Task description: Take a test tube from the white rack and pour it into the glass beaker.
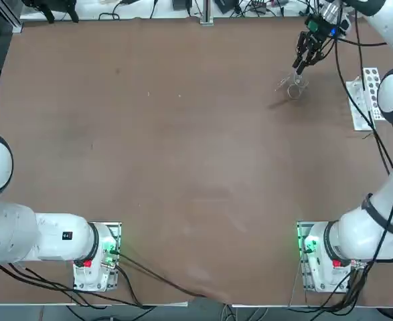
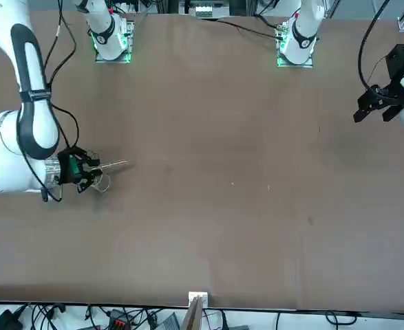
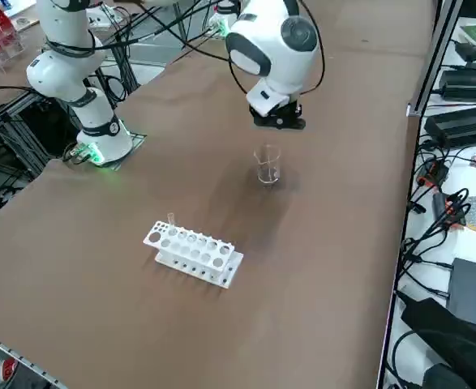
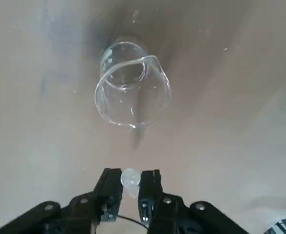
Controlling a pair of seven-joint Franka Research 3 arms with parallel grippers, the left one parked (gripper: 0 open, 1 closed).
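Claw [image 4: 131, 187] clamping faint test tube [image 4: 131, 179] (perhaps tilted) above glass beaker [image 4: 132, 90]

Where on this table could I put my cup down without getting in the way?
Most of the brown table is bare: the whole middle, between the two arm bases and the far edge. It is crowded only at the far corner on the robot's right, where the right tool holds the test tube over the glass beaker, with the white rack beside.
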